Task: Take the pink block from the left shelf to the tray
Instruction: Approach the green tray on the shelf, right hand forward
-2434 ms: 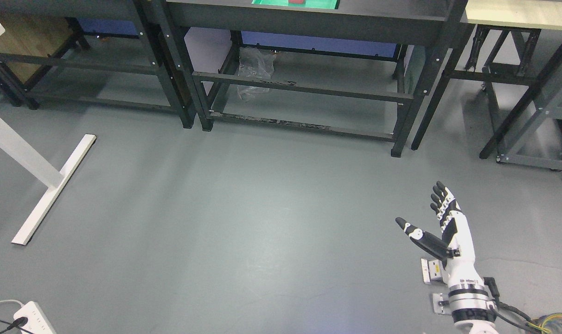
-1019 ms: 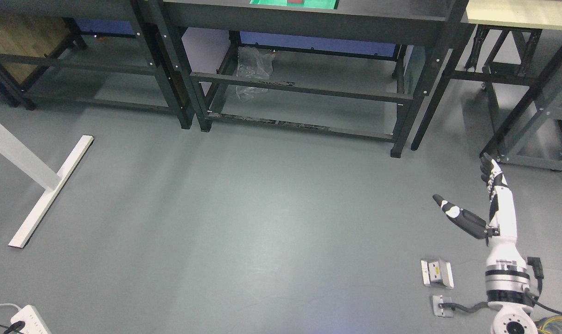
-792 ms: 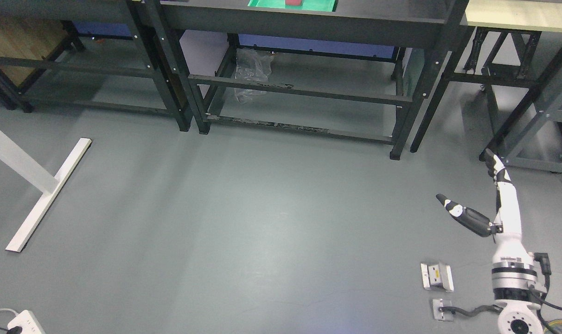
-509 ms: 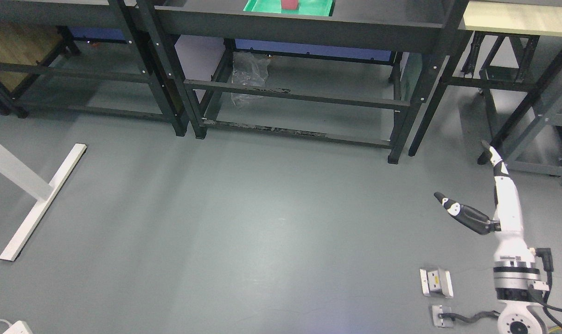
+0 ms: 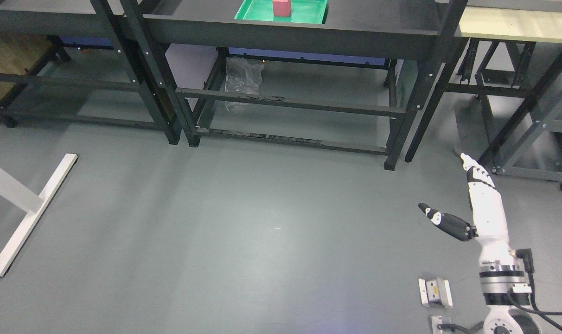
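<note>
You see bare grey floor [image 5: 262,222] below black shelving [image 5: 290,37]. The pink block [image 5: 281,8] sits in the green tray [image 5: 258,14] up top. Your right hand [image 5: 475,208] hovers low, fingers [image 5: 471,169] spread wide, holding nothing.

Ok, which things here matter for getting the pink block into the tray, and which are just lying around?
For the job: pink block, sitting in the green tray; right hand, fingers open, holding nothing.

Just lying about: plastic bag, white desk foot, floor plates.
</note>
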`<state>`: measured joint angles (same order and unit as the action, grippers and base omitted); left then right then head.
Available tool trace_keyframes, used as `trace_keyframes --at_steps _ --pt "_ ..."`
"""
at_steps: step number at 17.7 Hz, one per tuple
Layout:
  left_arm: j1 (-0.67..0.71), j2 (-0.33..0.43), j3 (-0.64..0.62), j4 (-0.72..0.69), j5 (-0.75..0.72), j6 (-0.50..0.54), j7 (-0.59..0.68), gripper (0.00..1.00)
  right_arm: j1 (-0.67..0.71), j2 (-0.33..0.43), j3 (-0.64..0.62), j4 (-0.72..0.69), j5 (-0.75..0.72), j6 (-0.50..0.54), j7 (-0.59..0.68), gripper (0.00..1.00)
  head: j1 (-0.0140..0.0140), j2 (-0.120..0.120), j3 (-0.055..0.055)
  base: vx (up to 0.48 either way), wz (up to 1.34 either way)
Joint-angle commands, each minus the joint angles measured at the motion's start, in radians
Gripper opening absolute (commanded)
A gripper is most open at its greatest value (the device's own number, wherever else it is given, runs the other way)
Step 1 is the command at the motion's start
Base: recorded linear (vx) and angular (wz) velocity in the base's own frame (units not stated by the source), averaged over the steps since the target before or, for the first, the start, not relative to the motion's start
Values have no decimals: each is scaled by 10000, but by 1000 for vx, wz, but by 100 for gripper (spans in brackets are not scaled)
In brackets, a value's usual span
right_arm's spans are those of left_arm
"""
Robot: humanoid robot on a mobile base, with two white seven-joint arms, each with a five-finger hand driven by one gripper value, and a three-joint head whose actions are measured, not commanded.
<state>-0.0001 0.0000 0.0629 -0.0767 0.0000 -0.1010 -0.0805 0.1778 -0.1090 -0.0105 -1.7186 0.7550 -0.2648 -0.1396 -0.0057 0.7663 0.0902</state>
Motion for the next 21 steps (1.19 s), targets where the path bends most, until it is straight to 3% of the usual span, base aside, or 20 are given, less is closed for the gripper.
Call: trace_keyframes --at_steps 1,21 --pt "93 175 0 0 -15 -2 8 100 78 246 89 -25 1500 -6 -30 98 0 0 0 73 6" --pt "93 175 0 0 -15 -3 8 100 62 369 58 -25 1485 10 -30 98 0 0 0 25 99"
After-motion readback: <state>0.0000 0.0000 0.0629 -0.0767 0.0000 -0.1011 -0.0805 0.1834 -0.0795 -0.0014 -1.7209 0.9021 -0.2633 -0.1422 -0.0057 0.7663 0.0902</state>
